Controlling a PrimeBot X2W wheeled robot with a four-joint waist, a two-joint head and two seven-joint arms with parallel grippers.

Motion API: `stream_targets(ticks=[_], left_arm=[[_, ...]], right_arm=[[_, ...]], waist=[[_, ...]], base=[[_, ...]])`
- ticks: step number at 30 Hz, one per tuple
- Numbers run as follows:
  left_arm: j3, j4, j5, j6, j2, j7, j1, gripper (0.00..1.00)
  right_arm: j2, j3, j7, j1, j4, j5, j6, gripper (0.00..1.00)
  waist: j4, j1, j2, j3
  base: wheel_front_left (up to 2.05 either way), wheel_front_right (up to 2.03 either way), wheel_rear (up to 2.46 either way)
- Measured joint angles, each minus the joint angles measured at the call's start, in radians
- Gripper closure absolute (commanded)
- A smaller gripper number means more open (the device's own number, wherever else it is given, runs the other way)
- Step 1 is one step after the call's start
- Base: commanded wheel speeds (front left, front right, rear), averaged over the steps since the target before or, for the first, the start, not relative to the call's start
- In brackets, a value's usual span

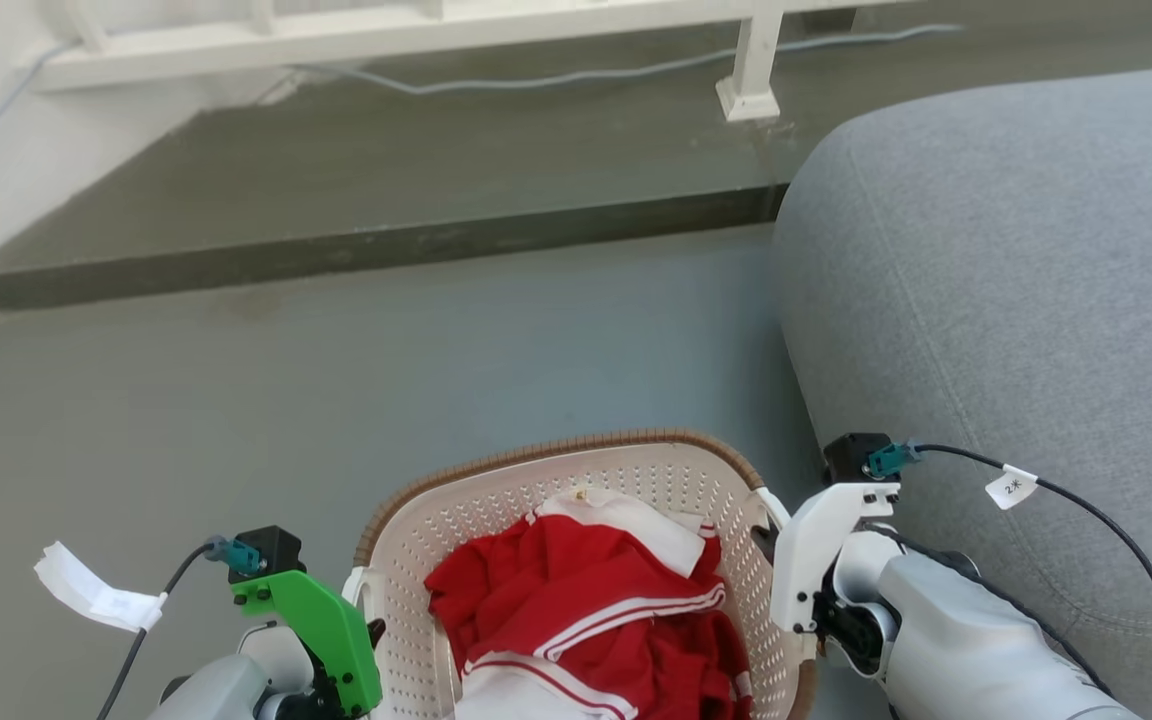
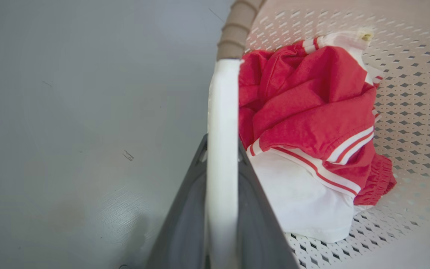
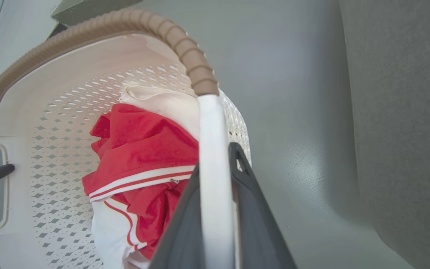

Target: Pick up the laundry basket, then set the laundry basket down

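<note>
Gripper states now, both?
Left gripper: shut on the white side handle of the cream-white perforated plastic laundry basket.
Right gripper: shut on its other white handle.

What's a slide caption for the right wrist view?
Right gripper, jaws shut on the laundry basket handle; red-and-white clothes inside, grey sofa alongside.

Open floor (image 1: 436, 350) ahead; sofa (image 1: 1016, 280) close right

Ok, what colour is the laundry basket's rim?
Brown, ribbed like weave; the rim of the laundry basket shows best in the right wrist view.
</note>
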Motion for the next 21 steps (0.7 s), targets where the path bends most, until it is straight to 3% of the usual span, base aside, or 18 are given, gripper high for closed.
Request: stream_targets(ticks=[21], left_arm=[[-0.017,0.047,-0.010,0.000,-0.023,0.053,-0.001,1.00]], right_arm=[[-0.002,0.032,0.041,0.001,0.009,0.023,0.001,1.00]], waist=[[-0.006,0.0001,0.0000,-0.040]], base=[[0.00,0.00,0.00]])
